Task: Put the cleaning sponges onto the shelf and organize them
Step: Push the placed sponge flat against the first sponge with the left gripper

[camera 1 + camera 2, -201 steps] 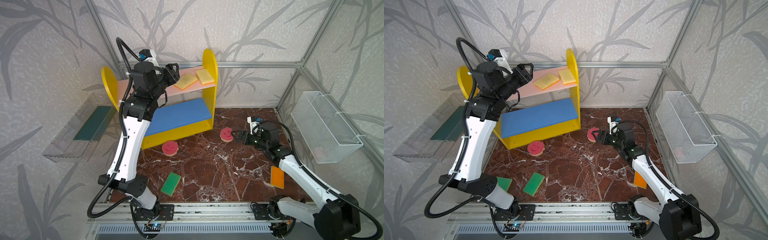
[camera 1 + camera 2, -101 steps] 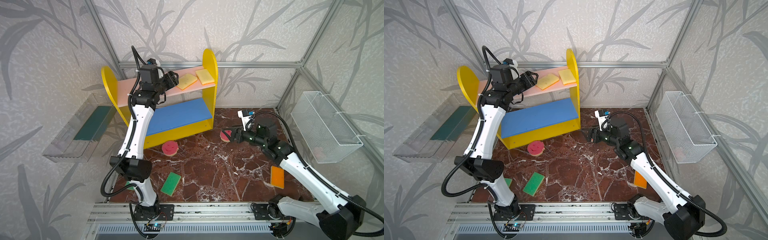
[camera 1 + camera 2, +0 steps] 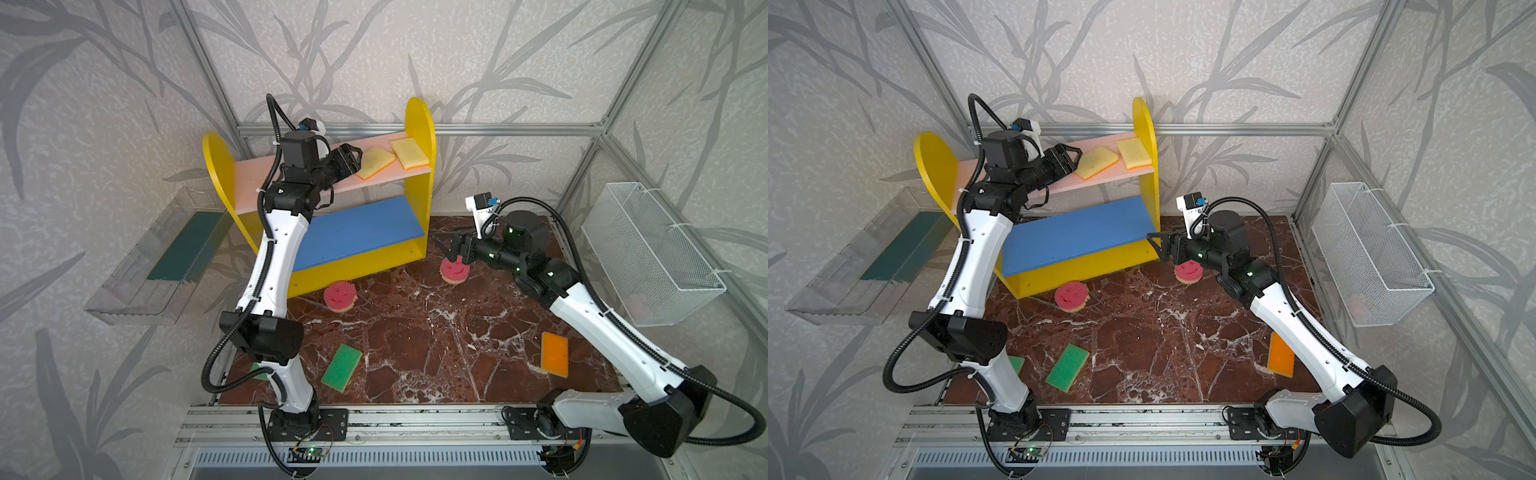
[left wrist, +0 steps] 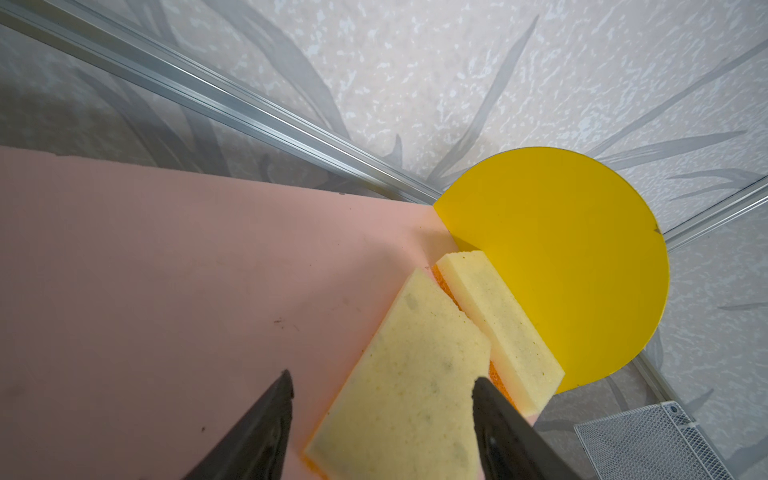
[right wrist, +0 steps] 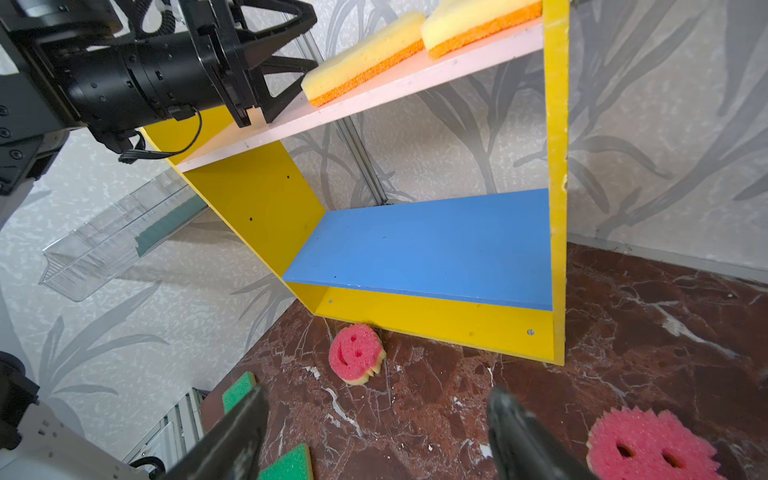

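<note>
Trouble looks likeliest on the pink upper board (image 3: pixel 251 183) of the shelf (image 3: pixel 420 124), where the left gripper (image 4: pixel 381 377) sits with fingers apart and a corner of the skewed yellow-and-orange sponge (image 3: pixel 374 163) lying unclamped between them; that sponge touches the straight sponge (image 3: pixel 409 153) set against the yellow side panel and reaches the board's front edge, so a finger dragging on the foam as the arm backs off could tip it onto the marble floor (image 3: pixel 415 332). Down below, the right gripper (image 3: pixel 444 247) hovers by a pink smiley sponge (image 3: pixel 455 270) just beside the shelf's right foot, fingers spread and empty, the sponge off to one side of them; a pinch on only its frilled rim would likely slip, and a bump against the side panel might shake the light shelf. Another smiley sponge (image 3: pixel 340 296), a green sponge (image 3: pixel 341 367), a second green sponge (image 3: pixel 1016 363) half hidden behind the left arm, and an orange-faced sponge (image 3: pixel 555 354) lie on the floor, the blue middle board (image 3: pixel 361 232) bare; both arms heading there together risk a clash
</note>
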`<action>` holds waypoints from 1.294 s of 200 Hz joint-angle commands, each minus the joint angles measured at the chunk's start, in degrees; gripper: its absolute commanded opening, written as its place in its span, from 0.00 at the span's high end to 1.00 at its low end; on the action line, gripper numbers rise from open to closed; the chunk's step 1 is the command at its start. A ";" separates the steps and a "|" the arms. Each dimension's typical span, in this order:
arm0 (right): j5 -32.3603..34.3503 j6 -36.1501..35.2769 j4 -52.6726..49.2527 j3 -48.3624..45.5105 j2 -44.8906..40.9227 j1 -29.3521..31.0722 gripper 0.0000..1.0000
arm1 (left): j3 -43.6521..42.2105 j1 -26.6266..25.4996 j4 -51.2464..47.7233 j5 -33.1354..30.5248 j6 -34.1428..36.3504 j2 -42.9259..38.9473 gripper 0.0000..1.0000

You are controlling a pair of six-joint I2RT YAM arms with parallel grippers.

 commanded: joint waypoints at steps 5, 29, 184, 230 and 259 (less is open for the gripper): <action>0.35 0.07 1.49 1.61 0.03 0.59 0.19 | -1.78 -0.45 -0.83 0.92 -0.22 -1.61 0.30; 0.88 0.14 2.08 1.09 0.01 0.57 0.19 | -4.46 -1.38 0.48 0.71 -0.39 -3.39 0.30; 1.49 0.78 1.91 1.15 0.45 0.52 0.20 | -15.86 -7.81 8.16 -1.71 -2.69 -11.25 0.31; 1.95 0.33 1.51 0.71 -0.34 0.52 0.20 | -12.66 -7.92 7.45 -1.76 -3.16 -8.09 0.31; 2.30 -0.03 1.41 0.54 -0.61 0.56 0.20 | -10.02 -7.91 6.49 -1.81 -3.15 -5.97 0.31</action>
